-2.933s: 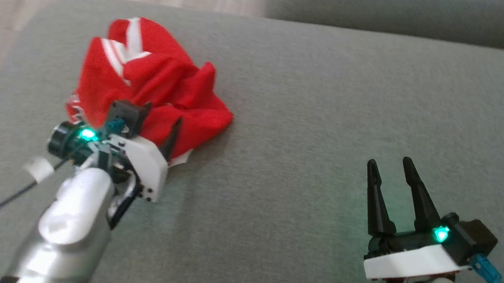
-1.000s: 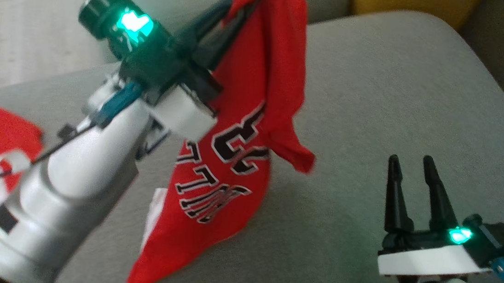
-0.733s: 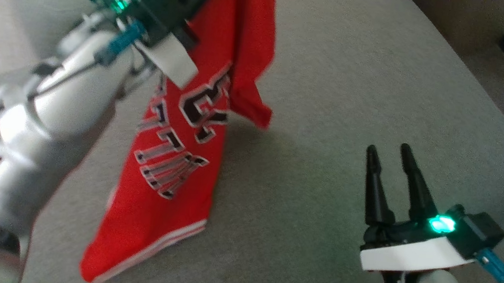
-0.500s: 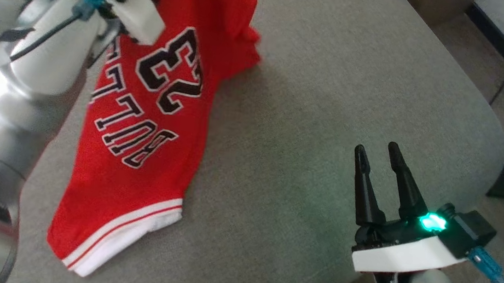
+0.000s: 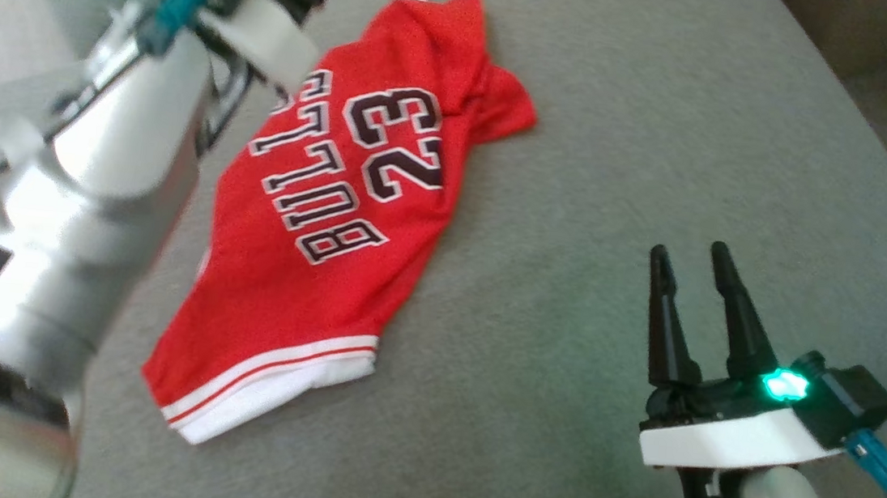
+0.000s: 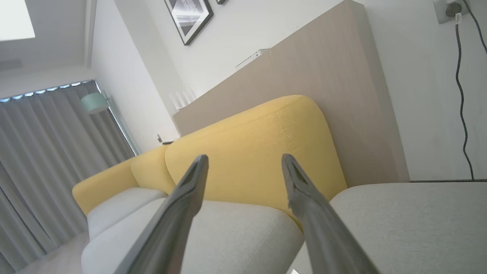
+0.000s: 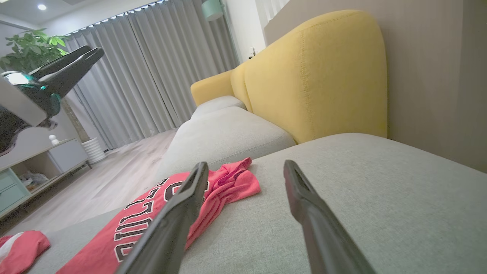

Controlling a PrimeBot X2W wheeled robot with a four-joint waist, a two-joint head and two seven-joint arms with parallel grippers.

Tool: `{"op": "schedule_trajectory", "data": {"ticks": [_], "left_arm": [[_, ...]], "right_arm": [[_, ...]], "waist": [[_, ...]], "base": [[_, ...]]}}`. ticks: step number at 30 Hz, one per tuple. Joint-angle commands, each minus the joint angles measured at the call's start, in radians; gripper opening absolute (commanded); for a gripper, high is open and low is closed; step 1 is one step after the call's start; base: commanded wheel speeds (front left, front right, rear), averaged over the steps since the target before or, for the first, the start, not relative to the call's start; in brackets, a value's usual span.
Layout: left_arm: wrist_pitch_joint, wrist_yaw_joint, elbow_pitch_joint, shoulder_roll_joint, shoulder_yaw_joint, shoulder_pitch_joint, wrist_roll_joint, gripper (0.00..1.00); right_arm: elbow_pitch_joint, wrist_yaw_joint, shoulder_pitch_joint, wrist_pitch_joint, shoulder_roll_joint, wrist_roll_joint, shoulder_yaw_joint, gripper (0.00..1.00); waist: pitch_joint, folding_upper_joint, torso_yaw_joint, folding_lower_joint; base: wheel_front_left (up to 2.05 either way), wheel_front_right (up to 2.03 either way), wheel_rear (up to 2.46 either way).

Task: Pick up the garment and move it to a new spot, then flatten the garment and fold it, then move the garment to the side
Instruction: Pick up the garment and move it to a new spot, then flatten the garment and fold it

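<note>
Red garment (image 5: 333, 214) spread on the grey seat cushion (image 5: 625, 136), black lettering and the number 23 face up, white-striped hem toward the near edge, far end bunched into soft folds with a small white tab at the very top; touched by neither pincer. Up and to the left of it, left gripper (image 6: 243, 161) raised clear of the cushion, fingers well apart with nothing between them, aimed at the yellow backrest (image 6: 258, 152) behind the seats. Right gripper (image 5: 687, 256) to the right of the garment and apart from it, low over the cushion, fingers likewise spread and empty, tips toward the back of the sofa. Further left, apart from the garment, a second red cloth (image 7: 23, 245) with a white stripe, crumpled. Past the sofa, pale wood floor (image 7: 114, 179), long grey curtains (image 7: 152, 68) and a leafy plant (image 7: 34, 42). Against the far wall a low cabinet (image 7: 57, 156), one open compartment (image 7: 26, 179) holding something too blurred to name. Beside the cabinet, on the floor, a white ribbed pot (image 7: 93, 150), the plant's trunk rising from it
</note>
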Motion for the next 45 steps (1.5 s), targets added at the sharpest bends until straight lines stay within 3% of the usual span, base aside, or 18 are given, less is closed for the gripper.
{"op": "schedule_trajectory", "data": {"ticks": [1, 5, 12, 19, 23, 29, 38, 45], "left_arm": [[-0.004, 0.001, -0.041, 0.025, 0.039, -0.009, -0.007, 1.0], [-0.004, 0.011, -0.137, 0.018, 0.092, 0.115, -0.055, 1.0], [-0.004, 0.066, -0.335, 0.013, 0.182, 0.426, -0.112, 1.0], [-0.004, 0.114, -0.485, -0.015, 0.226, 0.738, -0.129, 1.0], [-0.004, 0.122, -0.518, -0.043, 0.23, 0.852, -0.128, 1.0], [-0.004, 0.109, -0.531, -0.059, 0.234, 0.868, -0.101, 1.0], [0.015, 0.063, -0.415, -0.08, 0.195, 0.886, -0.13, 1.0], [0.013, 0.062, -0.327, -0.083, 0.183, 0.872, -0.126, 1.0]], "right_arm": [[-0.028, -0.001, -0.036, -0.011, -0.006, -0.009, 0.011, 1.0], [-0.024, -0.001, -0.022, -0.011, -0.006, -0.031, -0.028, 1.0], [-0.02, -0.001, 0.027, -0.011, -0.006, -0.063, -0.102, 1.0], [-0.013, -0.001, 0.064, -0.011, -0.006, -0.086, -0.144, 1.0], [-0.01, -0.001, 0.075, -0.011, -0.006, -0.091, -0.156, 1.0], [-0.006, -0.001, 0.07, -0.011, -0.006, -0.093, -0.152, 1.0], [0.001, -0.001, 0.061, -0.011, -0.006, -0.083, -0.135, 1.0], [0.0, -0.001, 0.058, -0.011, -0.006, -0.086, -0.127, 1.0]], "waist": [[-0.026, 0.0, 0.051, -0.0001], [-0.062, 0.0, 0.129, -0.0001], [-0.12, 0.0, 0.267, -0.0001], [-0.146, 0.0, 0.354, -0.0001], [-0.153, 0.0, 0.374, -0.0001], [-0.147, 0.0, 0.375, -0.0001], [-0.139, 0.0, 0.325, -0.0001], [-0.128, 0.0, 0.302, -0.0001]], "base": [[0.0, 0.0, 0.0], [0.0, 0.0, 0.0], [0.0, 0.0, 0.0], [0.0, 0.0, 0.0], [0.0, 0.0, 0.0], [0.0, 0.0, 0.0], [0.0, 0.0, 0.0], [0.0, 0.0, 0.0]]}}
